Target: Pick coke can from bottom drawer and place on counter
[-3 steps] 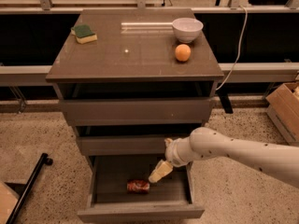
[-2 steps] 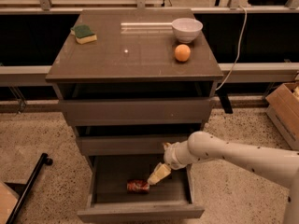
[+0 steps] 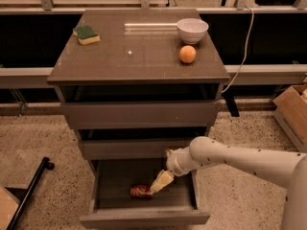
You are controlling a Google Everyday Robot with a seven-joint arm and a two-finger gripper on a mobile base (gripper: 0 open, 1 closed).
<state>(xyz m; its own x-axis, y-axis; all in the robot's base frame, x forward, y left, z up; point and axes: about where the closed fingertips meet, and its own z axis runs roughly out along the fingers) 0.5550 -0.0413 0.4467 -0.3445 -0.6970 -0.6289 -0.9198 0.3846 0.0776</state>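
Observation:
The coke can [image 3: 140, 191] lies on its side inside the open bottom drawer [image 3: 144, 219], near its middle. My gripper [image 3: 156, 188] reaches down into the drawer from the right, its pale fingertips right at the can's right end. The white arm comes in from the lower right. The counter [image 3: 129, 56] is the glossy grey-brown top of the cabinet, above the two upper drawers.
On the counter stand a white bowl [image 3: 192, 30], an orange [image 3: 187, 54] and a green-and-yellow sponge [image 3: 87, 34]. A cardboard box [image 3: 293, 114] sits on the floor at the right. A black bar [image 3: 29, 190] lies on the floor at the lower left.
My gripper has moved a little left and down inside the drawer, closing in on the can's right end. The can has not moved.

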